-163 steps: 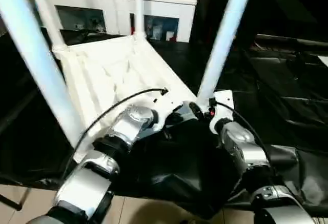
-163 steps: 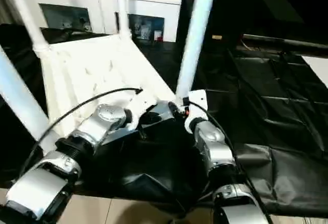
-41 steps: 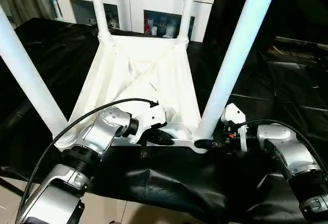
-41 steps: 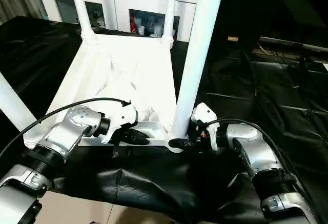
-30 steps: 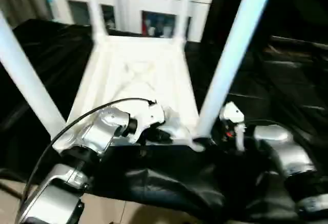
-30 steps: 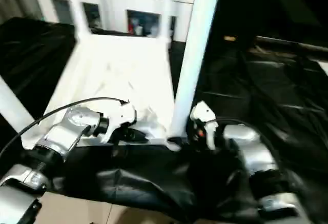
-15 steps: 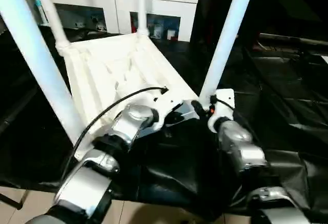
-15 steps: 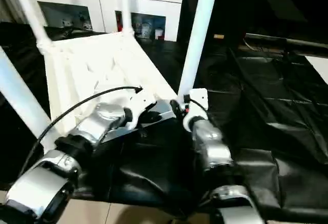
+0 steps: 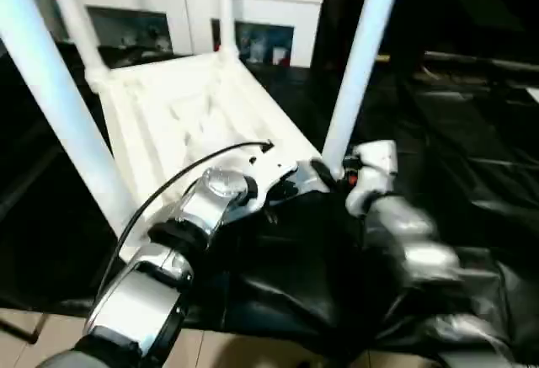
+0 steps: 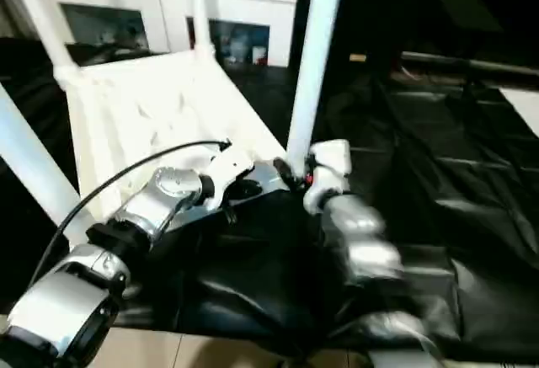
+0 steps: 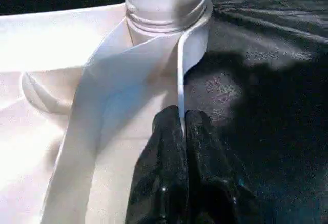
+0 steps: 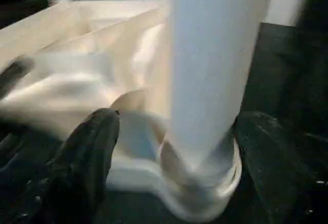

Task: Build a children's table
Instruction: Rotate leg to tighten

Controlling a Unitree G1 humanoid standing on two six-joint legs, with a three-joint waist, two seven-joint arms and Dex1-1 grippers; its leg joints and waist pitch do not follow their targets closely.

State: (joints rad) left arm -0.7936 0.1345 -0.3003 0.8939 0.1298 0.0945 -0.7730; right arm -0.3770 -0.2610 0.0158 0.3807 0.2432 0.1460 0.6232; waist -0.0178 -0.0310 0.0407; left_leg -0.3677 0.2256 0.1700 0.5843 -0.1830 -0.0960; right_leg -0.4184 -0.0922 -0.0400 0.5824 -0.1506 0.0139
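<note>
Nearest the camera the two silver forearms reach forward over the black-draped surface (image 9: 472, 191), whose cloth sags in folds over the near edge; the right forearm is smeared and hard to make out in the head views. The left hand (image 11: 183, 126) has its two black fingers pressed together on the thin white rim of the children's table (image 9: 194, 115), just beside the near right corner socket; the fingers themselves show partly beyond the wrist housing in the head views, and a black cable loops from that wrist back along the arm. The right hand (image 12: 169, 147) stands spread wide, one black finger (image 12: 89, 147) on each side of the base of the near right leg (image 9: 358, 56) where it enters the socket, and the pictures do not show whether either finger touches the tube. The table lies upside down on the surface, ribbed underside up, set at an angle to the near edge; its four legs point upward, all cut off by the top of the picture, and the near left leg (image 9: 55, 98) crosses the foreground and hides part of the top. Beyond stands a white cabinet (image 9: 194, 14) with glass-fronted compartments; their contents are too small to tell.
</note>
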